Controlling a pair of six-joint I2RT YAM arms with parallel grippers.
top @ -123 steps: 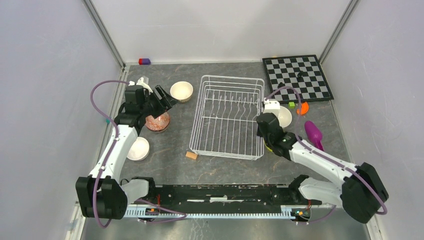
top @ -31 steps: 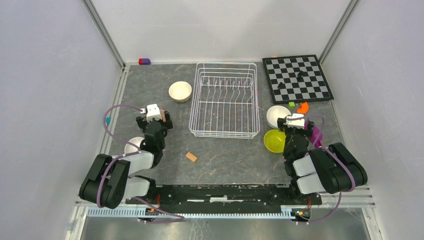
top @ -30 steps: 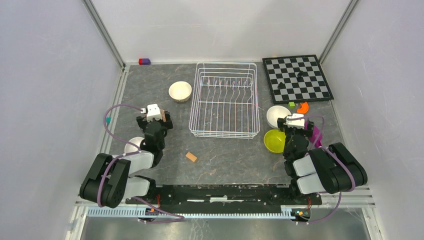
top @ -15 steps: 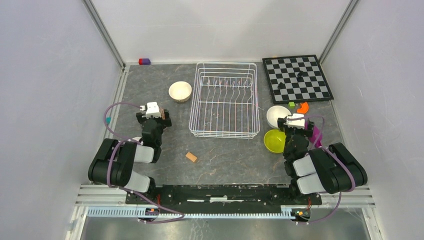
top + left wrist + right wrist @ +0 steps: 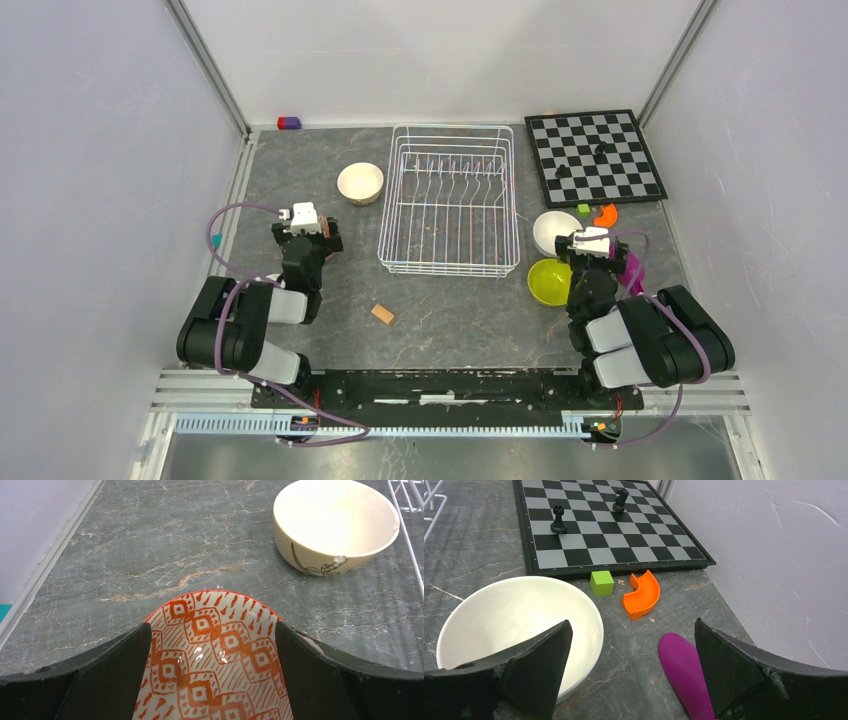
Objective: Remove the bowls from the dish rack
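Observation:
The white wire dish rack point(image 5: 450, 200) stands mid-table with no bowls in it. A cream bowl point(image 5: 361, 183) sits left of it; it shows in the left wrist view as the cream bowl point(image 5: 335, 525), with a flower drawing. A red-orange patterned bowl point(image 5: 215, 655) lies on the table right below my left gripper point(image 5: 211, 630), whose jaws stand wide open on either side of it. A white bowl point(image 5: 556, 231) and a yellow-green bowl point(image 5: 549, 281) sit right of the rack. My right gripper point(image 5: 632, 627) hangs open between the white bowl point(image 5: 519, 625) and a purple scoop point(image 5: 686, 675).
Both arms are folded back near their bases, the left gripper point(image 5: 305, 225) and right gripper point(image 5: 592, 243) low over the table. A chessboard point(image 5: 595, 155) with pieces lies back right. A green cube point(image 5: 601, 582), orange curved piece point(image 5: 641, 595) and tan block point(image 5: 382, 314) lie about.
Since four seconds ago the rack has shifted back and squared up, and both arms have pulled in. Over the last second the left arm shifted slightly at the elbow; the right arm stayed still.

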